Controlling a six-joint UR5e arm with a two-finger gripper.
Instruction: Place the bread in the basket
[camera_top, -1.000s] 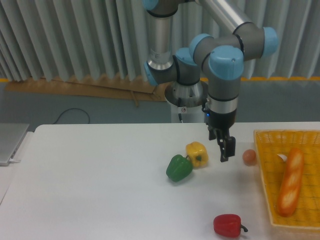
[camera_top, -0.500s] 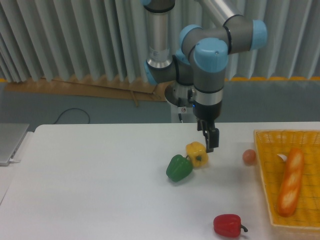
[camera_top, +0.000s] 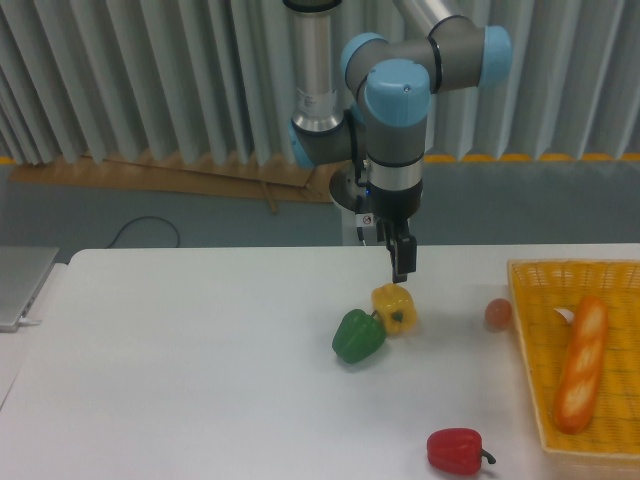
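Bread (camera_top: 582, 362) lies lengthwise inside the yellow basket (camera_top: 527, 370) at the bench's (camera_top: 180, 380) right edge. Gripper (camera_top: 401, 262), fingers wide open and empty, hangs well above the yellow pepper (camera_top: 394, 307), which touches the green pepper (camera_top: 358, 335).

A white table (camera_top: 200, 380) is filling the lower half of the frame. Lying directly on it near the middle are a green pepper (camera_top: 358, 335) and a yellow pepper (camera_top: 394, 308), touching. A red pepper (camera_top: 456, 451) is sitting at lower right, a small orange-pink ball (camera_top: 498, 315) right of centre, and the yellow basket (camera_top: 526, 350) is resting at the right edge.
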